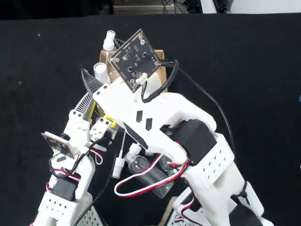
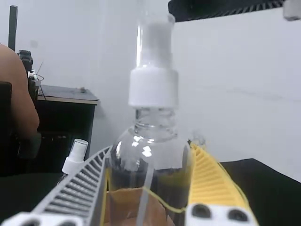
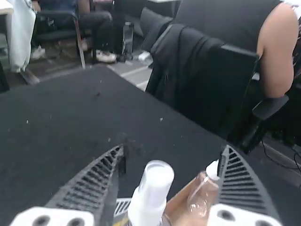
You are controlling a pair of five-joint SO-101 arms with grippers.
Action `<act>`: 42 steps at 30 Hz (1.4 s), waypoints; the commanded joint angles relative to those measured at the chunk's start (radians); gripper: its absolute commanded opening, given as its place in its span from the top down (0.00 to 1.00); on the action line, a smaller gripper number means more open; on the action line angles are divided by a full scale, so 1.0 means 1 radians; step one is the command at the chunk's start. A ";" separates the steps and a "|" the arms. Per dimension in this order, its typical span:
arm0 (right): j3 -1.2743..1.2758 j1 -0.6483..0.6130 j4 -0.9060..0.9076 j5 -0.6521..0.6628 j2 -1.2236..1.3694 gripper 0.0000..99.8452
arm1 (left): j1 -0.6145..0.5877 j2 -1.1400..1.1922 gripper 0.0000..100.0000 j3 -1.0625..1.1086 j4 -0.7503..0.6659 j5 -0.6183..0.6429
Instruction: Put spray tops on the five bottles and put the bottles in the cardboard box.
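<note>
My left gripper is shut on a clear bottle with a white spray top, held upright over the cardboard box. In the high view that bottle's top shows at the box's near-left side, with the left gripper below it. My right gripper is open above the box, its fingers wide on either side of the held bottle's spray top without touching it. A second topped bottle stands in the box, its top at the far corner.
Clear bottles lie on the black table under the right arm, next to a loose spray top with its tube. The right arm's camera board hangs over the box. A red-and-white cable loops over the lying bottles.
</note>
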 commanded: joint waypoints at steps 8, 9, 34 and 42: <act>-0.357 -0.006 0.262 0.012 -0.001 0.95 | 0.012 -0.015 0.97 0.022 -0.006 0.008; -0.360 -0.011 0.293 0.012 0.005 0.96 | 0.012 -0.015 0.97 0.022 -0.006 0.008; -0.122 0.015 0.147 0.005 0.113 0.99 | 0.012 -0.015 0.97 0.022 -0.006 0.008; -0.200 -0.023 0.198 0.008 -0.015 0.99 | 0.012 -0.015 0.97 0.022 -0.006 0.008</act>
